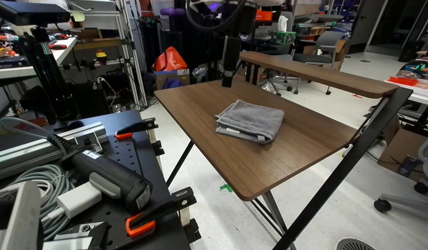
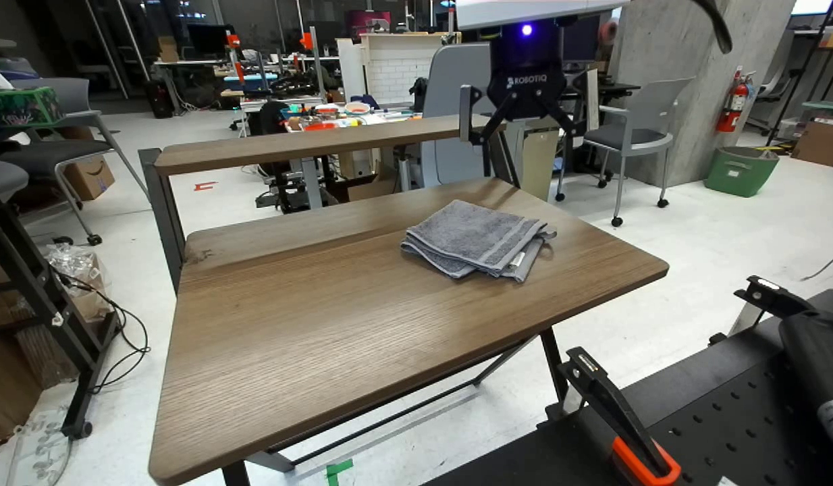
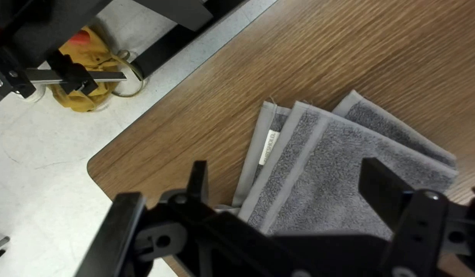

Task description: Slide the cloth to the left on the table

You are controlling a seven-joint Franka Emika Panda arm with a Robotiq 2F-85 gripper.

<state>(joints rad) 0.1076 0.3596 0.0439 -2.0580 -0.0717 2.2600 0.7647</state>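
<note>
End effector (image 2: 528, 132) is up over the worktop (image 2: 288, 324). Cloth (image 2: 474, 233) lies flat on the worktop, folded in layers, toward one short end; in an exterior view it sits right of middle, so the longer run is to its left. My read: put there to leave travel for the slide, assuming that's the "left" meant. Folding likely makes it drag as one compact stack, but layers aren't squared up: the one with the white label (image 3: 269, 147) pokes out from under the top. Push only the top and it may shear off the rest. Raised shelf (image 2: 288, 148) runs above the long edge beyond the cloth; height probably gives clearance there plus a good wrist view.

End effector state: released, fingers spread wide, at or near full travel, nothing between them, touching nothing. Wrist view has one fingertip overlapping the cloth, the other just off its labelled side; line of sight only. Judged: pre-contact, slide not begun. Next calls for a straight descent, then firm pressure.
</note>
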